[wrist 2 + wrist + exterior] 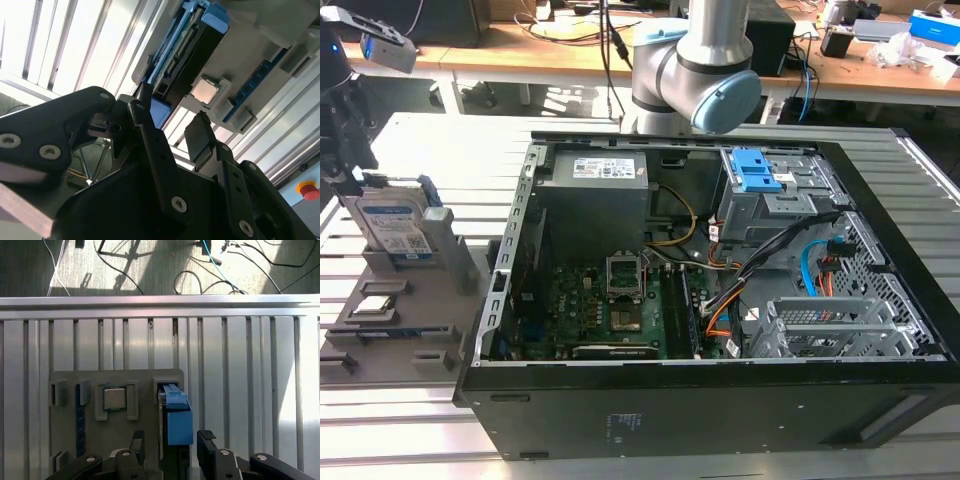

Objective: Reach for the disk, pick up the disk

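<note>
Pincer (pixel 171 441): at the exterior view's left it hovers over the grey holder (pixel 115 377) and is released. Its fingers (pixel 205 437) are spread, one on each side of the disk's upper edge, and I see no contact.
Disk (pixel 392 222): it stands on edge in a slot of the holder, with its label face toward the exterior camera and a blue rail along its top. In the first wrist view it lines up with the gap between the fingers.
Step in hand: by my reading the reach is nearly complete and the grasp is not yet made.
Alignment: keep the gap centred on the disk's thin edge. If you drift sideways, one finger probably lands on the blue rail.
Descent: travel straight along the line of the slot, since a slanted approach could nudge the disk against the slot walls.
Grip: clamp the flat silver faces, deep enough to get past the rail. The plastic looks likely to flex or slip.
Chip (pixel 114 398): it lies in its own pocket of the holder, near the disk's slot. Keep the finger on that side clear of it.
Lift: pull in line with the slot, because I judge that any tilt risks jamming the disk.
Counter (pixel 420 430): this is the slatted metal top that carries the holder.
Computer case (pixel 650 405): it stands open, well apart toward the exterior view's right, and does not get in the way of this grasp.
</note>
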`<control>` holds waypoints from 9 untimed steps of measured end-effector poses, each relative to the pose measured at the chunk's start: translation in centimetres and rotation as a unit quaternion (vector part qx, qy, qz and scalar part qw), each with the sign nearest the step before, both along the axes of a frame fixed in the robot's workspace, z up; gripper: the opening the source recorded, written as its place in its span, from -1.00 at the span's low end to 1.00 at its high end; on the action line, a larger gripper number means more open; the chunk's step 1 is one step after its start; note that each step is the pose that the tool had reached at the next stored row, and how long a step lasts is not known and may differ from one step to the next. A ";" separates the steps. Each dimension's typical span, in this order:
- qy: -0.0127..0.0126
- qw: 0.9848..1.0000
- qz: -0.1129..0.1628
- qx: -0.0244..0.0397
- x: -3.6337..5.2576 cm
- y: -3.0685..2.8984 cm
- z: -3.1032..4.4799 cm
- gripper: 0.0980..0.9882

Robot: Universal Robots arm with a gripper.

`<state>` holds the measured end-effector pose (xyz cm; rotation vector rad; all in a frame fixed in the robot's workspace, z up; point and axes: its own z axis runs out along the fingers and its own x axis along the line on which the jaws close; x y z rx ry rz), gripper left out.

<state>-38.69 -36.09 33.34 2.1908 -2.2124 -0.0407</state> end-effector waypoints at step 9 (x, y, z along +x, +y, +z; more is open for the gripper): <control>0.000 1.000 0.017 0.000 -0.37 0.24 -0.43 0.00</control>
